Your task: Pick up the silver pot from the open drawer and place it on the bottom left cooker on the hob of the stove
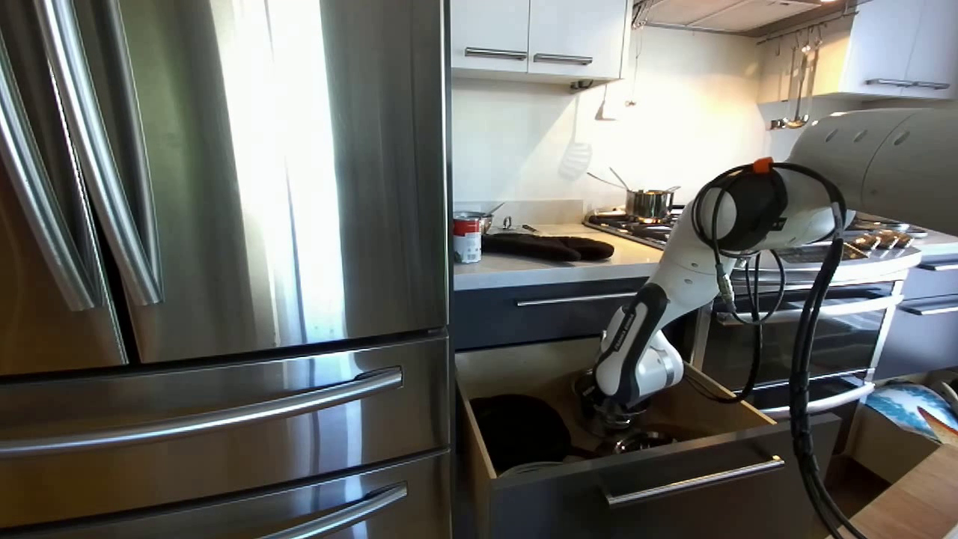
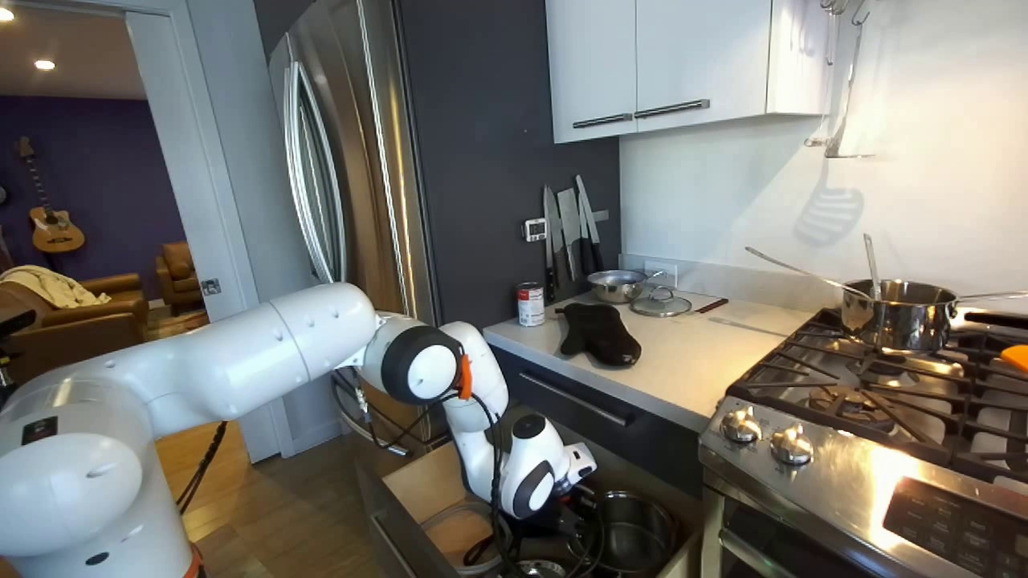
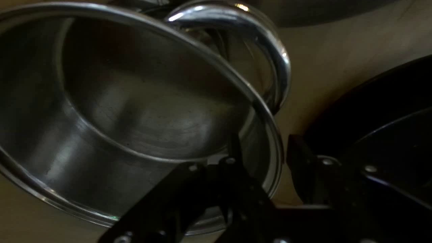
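The silver pot (image 3: 152, 128), round and straight-sided in shiny stainless steel with a curved metal handle (image 3: 270, 47), sits in the wide open drawer (image 1: 569, 501) with pale wooden sides. In the wrist view, the robot's black jointed fingers (image 3: 302, 168) stand apart astride the pot's rim — one inside it, the other outside; whether either touches the steel cannot be told. There the outer one overlaps the edge of the round, flat black pan (image 1: 522, 430) beside the pot. In an exterior view, the black-grated steel hob (image 2: 923, 393) tops the stainless-steel stove (image 2: 851, 474) — another shiny steel pot (image 2: 907, 325) with long-handled utensils (image 2: 872, 269) stands on it. Nearby, a black oven mitt (image 2: 602, 335) lies on the pale tabletop (image 2: 683, 361).
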`<state>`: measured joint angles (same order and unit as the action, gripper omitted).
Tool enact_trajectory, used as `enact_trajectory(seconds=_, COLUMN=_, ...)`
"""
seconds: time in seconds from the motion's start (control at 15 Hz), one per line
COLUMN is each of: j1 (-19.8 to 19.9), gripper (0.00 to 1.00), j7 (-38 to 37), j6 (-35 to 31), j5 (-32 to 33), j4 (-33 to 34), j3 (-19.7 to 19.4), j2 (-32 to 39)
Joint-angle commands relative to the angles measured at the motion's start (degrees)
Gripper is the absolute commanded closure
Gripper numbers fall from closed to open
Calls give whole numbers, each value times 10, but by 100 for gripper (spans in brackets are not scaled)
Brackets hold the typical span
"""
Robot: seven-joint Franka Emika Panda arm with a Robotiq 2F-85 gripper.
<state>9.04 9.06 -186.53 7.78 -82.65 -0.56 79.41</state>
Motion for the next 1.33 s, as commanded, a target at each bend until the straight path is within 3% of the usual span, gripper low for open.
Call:
enact_trajectory(seconds=0.0, j1=17, gripper=55, j7=15, j6=-2, j5=18, j4=52, j3=14, j2=42)
enact_trajectory(seconds=0.07, j1=19, gripper=55, j7=17, j6=-1, j5=20, j4=60, j3=15, j2=48)
enact_trajectory(seconds=0.2, j1=21, gripper=65, j7=20, j6=1, j5=23, j4=72, j3=18, j2=57)
enact_trajectory(seconds=0.33, j1=23, gripper=66, j7=24, j6=8, j5=27, j4=81, j3=20, j2=64)
enact_trajectory(seconds=0.4, j1=25, gripper=82, j7=26, j6=10, j5=29, j4=84, j3=22, j2=68)
enact_trajectory(seconds=0.47, j1=25, gripper=91, j7=28, j6=12, j5=31, j4=86, j3=22, j2=69)
enact_trajectory(seconds=0.53, j1=26, gripper=92, j7=28, j6=15, j5=33, j4=86, j3=23, j2=69)
enact_trajectory(seconds=0.6, j1=25, gripper=100, j7=28, j6=17, j5=33, j4=85, j3=22, j2=68)
enact_trajectory(seconds=1.27, j1=-2, gripper=98, j7=17, j6=14, j5=20, j4=32, j3=-6, j2=20)
